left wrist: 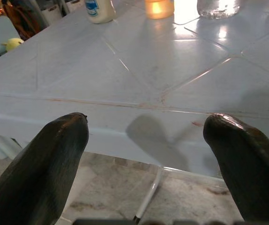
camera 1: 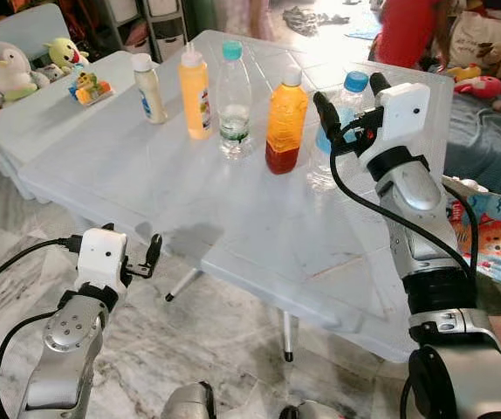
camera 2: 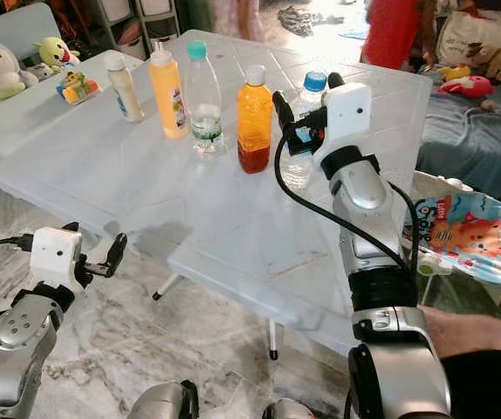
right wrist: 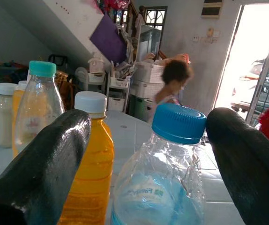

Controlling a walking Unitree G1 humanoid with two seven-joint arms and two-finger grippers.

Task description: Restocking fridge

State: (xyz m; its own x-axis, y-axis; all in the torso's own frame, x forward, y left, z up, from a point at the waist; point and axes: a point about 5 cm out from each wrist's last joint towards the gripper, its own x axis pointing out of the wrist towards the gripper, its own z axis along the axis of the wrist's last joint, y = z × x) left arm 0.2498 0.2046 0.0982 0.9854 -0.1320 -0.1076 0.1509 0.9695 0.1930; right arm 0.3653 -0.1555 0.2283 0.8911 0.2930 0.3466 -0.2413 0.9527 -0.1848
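Observation:
Several bottles stand in a row on the pale table [camera 1: 233, 218]: a small cream bottle [camera 1: 149, 88], a yellow-orange squeeze bottle [camera 1: 194, 93], a clear teal-capped bottle [camera 1: 233, 100], an orange juice bottle [camera 1: 285, 122] and a clear blue-capped bottle [camera 1: 348, 87]. My right gripper [camera 1: 352, 98] is open, with one finger on each side of the blue-capped bottle [right wrist: 165, 173] near its cap; contact cannot be judged. My left gripper [camera 1: 133, 246] is open and holds nothing. It hangs low in front of the table's near edge [left wrist: 125, 105].
Plush toys [camera 1: 10, 65] lie on a second table at the back left. A person in red [camera 1: 408, 30] is beyond the table. A cartoon-printed seat [camera 2: 469, 236] and a person's leg [camera 2: 460, 336] are close on the right. Table legs [camera 1: 287, 336] stand on the marble floor.

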